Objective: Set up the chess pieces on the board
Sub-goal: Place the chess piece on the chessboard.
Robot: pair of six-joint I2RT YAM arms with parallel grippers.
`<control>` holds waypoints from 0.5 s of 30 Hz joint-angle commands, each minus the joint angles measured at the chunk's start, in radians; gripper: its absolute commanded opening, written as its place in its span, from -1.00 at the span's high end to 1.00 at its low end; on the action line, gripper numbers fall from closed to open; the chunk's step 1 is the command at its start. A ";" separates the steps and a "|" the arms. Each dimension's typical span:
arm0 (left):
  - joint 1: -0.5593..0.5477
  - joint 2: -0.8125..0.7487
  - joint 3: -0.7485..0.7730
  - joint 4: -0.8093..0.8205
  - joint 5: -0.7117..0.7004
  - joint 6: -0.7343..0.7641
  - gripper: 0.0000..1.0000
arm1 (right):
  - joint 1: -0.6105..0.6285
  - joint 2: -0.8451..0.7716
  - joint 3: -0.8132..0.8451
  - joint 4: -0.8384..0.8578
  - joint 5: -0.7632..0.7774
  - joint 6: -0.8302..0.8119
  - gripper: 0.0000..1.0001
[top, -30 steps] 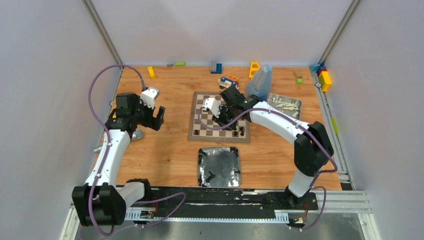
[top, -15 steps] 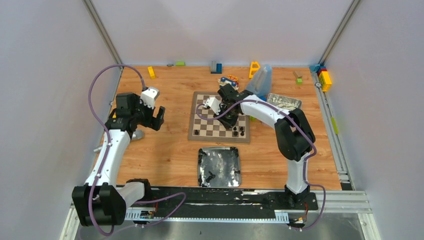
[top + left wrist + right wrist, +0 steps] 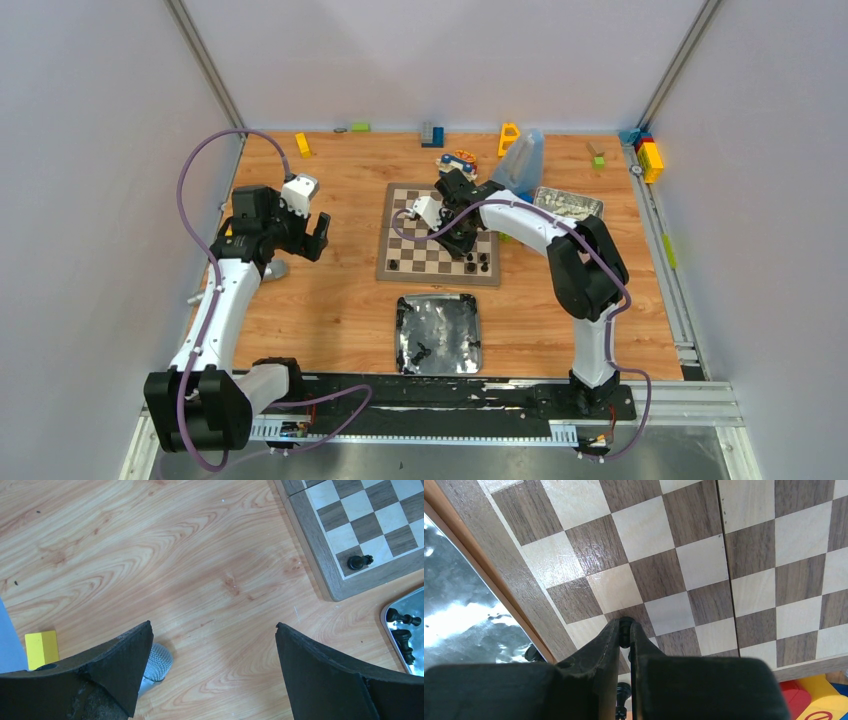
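The board (image 3: 414, 226) lies mid-table, with a few black chess pieces (image 3: 395, 265) along its near row. My right gripper (image 3: 461, 240) hangs low over the board's right half, shut on a small black chess piece (image 3: 625, 630). Another piece (image 3: 623, 692) stands under its fingers in the right wrist view. More pieces (image 3: 421, 352) lie in the silver tray (image 3: 458, 308) in front of the board. My left gripper (image 3: 303, 236) hovers open over bare wood left of the board, nothing between its fingers (image 3: 125, 665). One piece (image 3: 357, 561) stands on the board's corner square.
A second silver tray (image 3: 570, 207) sits right of the board beside a pale blue bag (image 3: 522, 160). Coloured toy blocks (image 3: 651, 158) line the far edge. A yellow block (image 3: 41, 648) and a mesh-headed object (image 3: 158, 661) lie under my left gripper.
The right arm has folded in, its elbow swinging left and toward the far side, while its gripper came down low over the board with the piece. The left arm has not moved.
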 commanded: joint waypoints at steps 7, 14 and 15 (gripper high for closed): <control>0.005 -0.004 -0.009 0.035 0.014 0.020 -1.00 | -0.006 0.007 0.049 0.004 0.006 0.018 0.25; 0.006 -0.007 -0.010 0.034 0.015 0.020 -1.00 | -0.005 -0.080 0.060 0.003 -0.033 0.047 -0.19; 0.006 -0.008 -0.010 0.034 0.014 0.020 -1.00 | -0.004 -0.111 0.054 0.004 -0.045 0.050 -0.22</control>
